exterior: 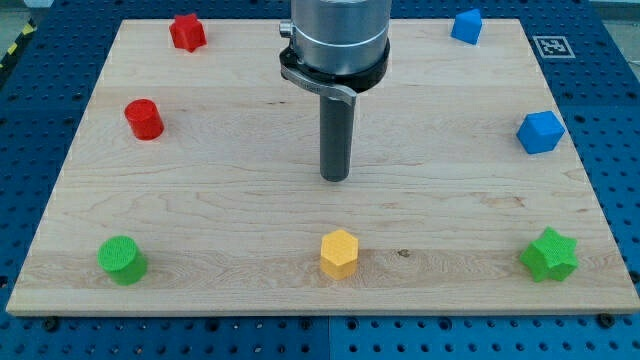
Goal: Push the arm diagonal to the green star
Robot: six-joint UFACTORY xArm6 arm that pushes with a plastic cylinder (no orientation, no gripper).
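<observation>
My tip [335, 178], the lower end of the straight dark rod, is resting near the middle of the pale wooden board [230, 190] and is touching no block. There are no jaws on this arm to open or close (only the plain rod under a grey cylindrical housing [335, 35]), so it is holding nothing.

The green star-shaped block [549, 255] is sitting near the board's corner at the view's bottom right, well apart from my tip and lying diagonally down and to the view's right of it. Bare wood is showing between the two.

The yellow hexagonal block [339, 253] is standing almost straight below my tip towards the view's bottom, near but not touching. The green cylindrical block [122, 260] is sitting near the bottom-left corner. The red cylindrical block [144, 119] is standing by the view's left edge of the board, and the red star-like block [187, 32] is lying above it near the top-left corner. At the view's right, the larger blue angular block [540, 132] is sitting by the board's edge above the green star, and the smaller blue block [466, 26] is lying near the top-right corner; its exact shape is hard to make out. The board is lying on a blue perforated table [620, 120].
</observation>
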